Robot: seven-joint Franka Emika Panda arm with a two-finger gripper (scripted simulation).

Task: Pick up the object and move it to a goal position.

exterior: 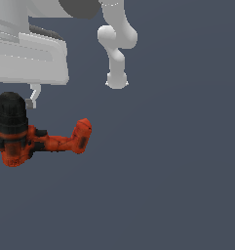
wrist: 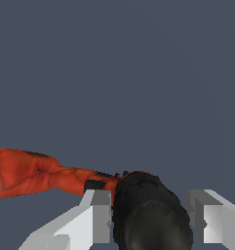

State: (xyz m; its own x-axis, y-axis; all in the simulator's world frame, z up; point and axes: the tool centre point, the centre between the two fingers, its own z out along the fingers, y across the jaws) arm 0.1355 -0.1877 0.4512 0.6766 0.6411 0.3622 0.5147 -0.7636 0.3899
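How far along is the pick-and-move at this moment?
Done: the gripper has reached the drill and straddles its black nose. In hand: the grasp; one finger looks against the nose, the other stands apart. Left: closing, lifting, carrying to the goal, which is not visible.

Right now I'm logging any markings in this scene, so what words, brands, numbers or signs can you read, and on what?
None can be read.
Drill: orange-red body with black patches and a black nose, no legible label or brand in either view.
Gripper and its fingers: plain white, no markings.
Robot arm: plain white, no text.
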